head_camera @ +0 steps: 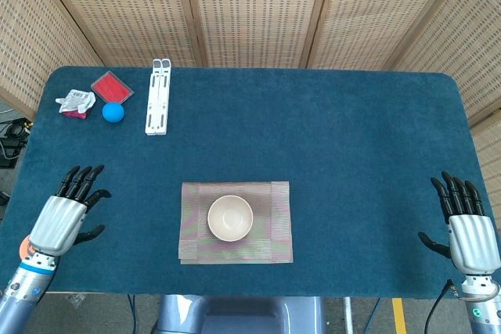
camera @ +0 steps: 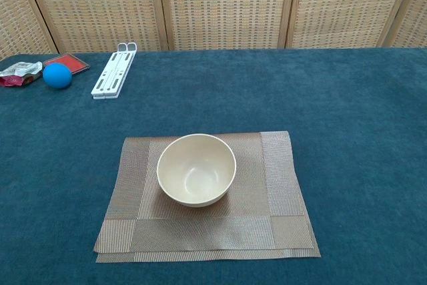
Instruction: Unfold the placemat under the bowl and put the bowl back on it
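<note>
Both hands empty, fingers spread: left hand (head_camera: 66, 213) nearer. Best to lift bowl (head_camera: 230, 217) clear first, gripping rim. Then open folded placemat (head_camera: 278, 224), right hand (head_camera: 467, 228) free

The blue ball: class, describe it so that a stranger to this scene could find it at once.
Start at the blue table and go to its far left corner, where small things cluster. The blue ball lies there, beside a red flat case and a crumpled wrapper. It is the only round thing among them.
</note>
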